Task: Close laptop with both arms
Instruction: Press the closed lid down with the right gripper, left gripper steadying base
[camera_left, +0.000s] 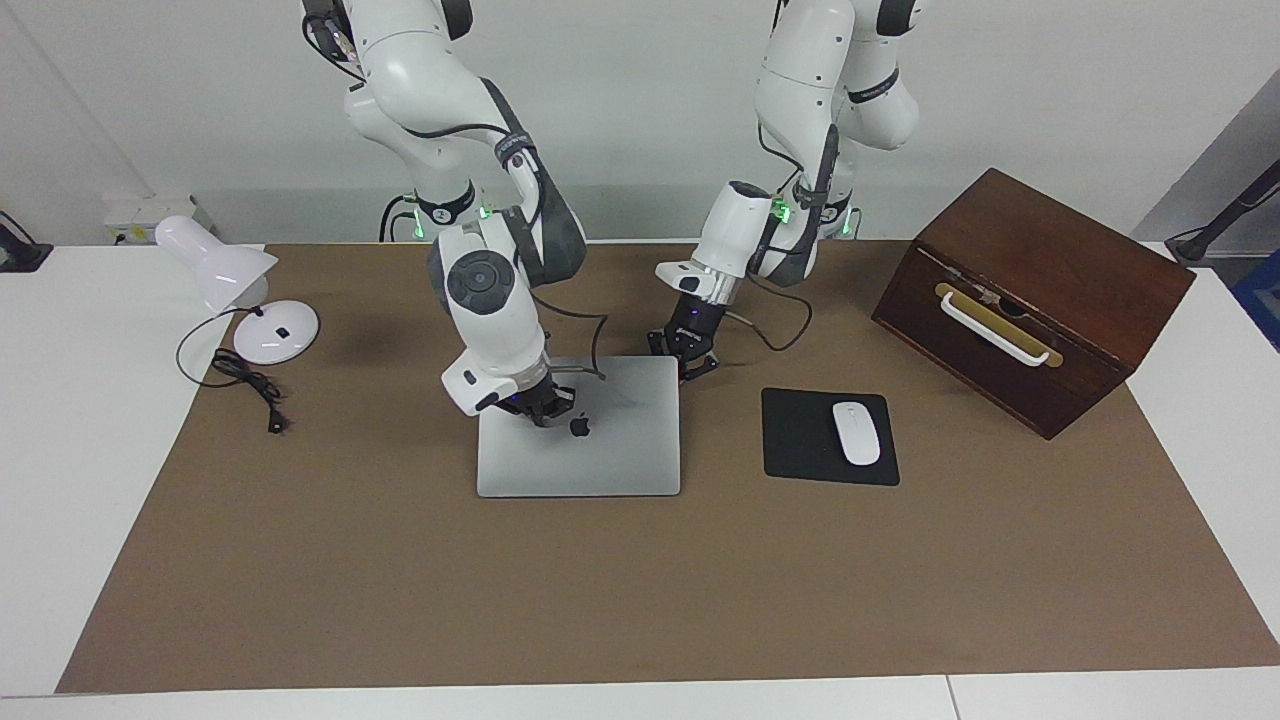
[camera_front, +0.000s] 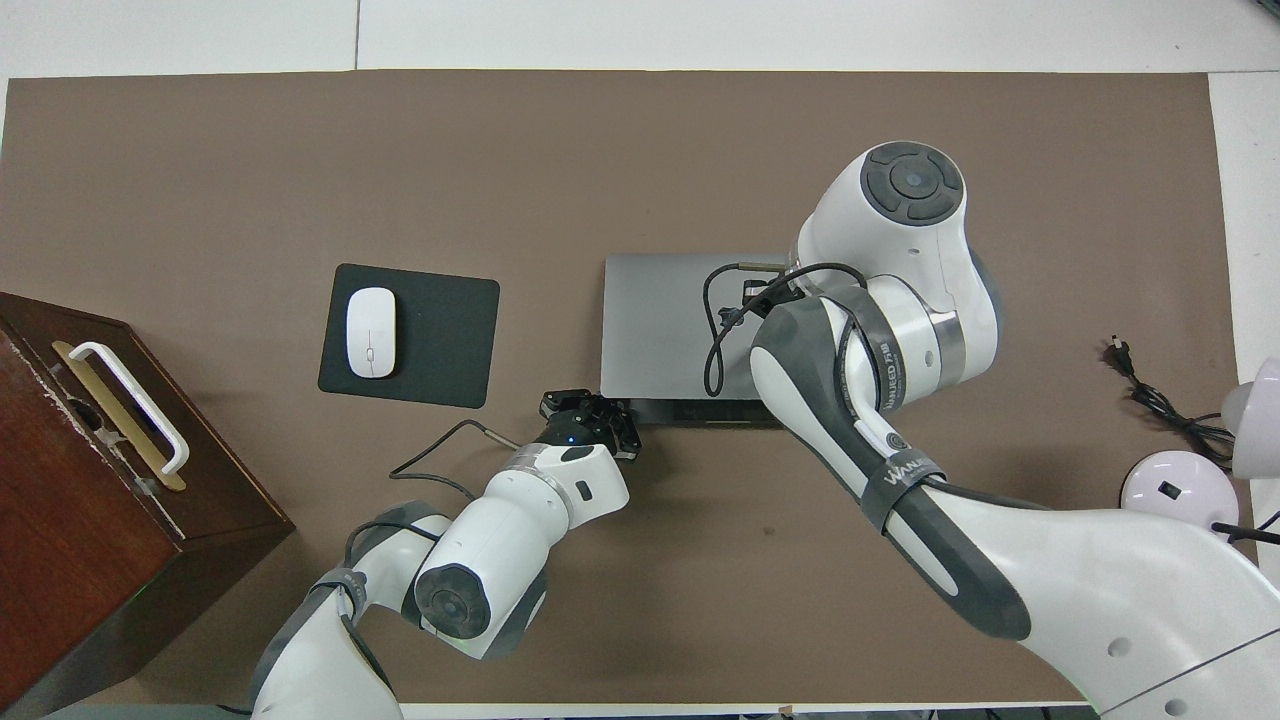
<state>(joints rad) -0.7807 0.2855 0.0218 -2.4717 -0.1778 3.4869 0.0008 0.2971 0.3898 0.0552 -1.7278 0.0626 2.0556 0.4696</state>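
Note:
The silver-grey laptop (camera_left: 610, 460) lies in the middle of the brown mat, its lid still part open with the dark apple logo (camera_left: 579, 426) showing. In the overhead view only a thin dark strip of the base (camera_front: 700, 411) shows at the laptop's (camera_front: 650, 320) edge nearer to the robots. My right gripper (camera_left: 552, 410) is shut and rests tip-down on the lid just beside the logo; the overhead view hides it under its own arm. My left gripper (camera_left: 688, 364) is shut and sits low at the laptop's corner nearer to the robots, toward the left arm's end, also seen from above (camera_front: 600, 412).
A black mouse pad (camera_left: 800, 440) with a white mouse (camera_left: 856, 432) lies beside the laptop toward the left arm's end. A brown wooden box (camera_left: 1030, 290) with a white handle stands past it. A white desk lamp (camera_left: 215, 262) and its cable (camera_left: 245, 380) are at the right arm's end.

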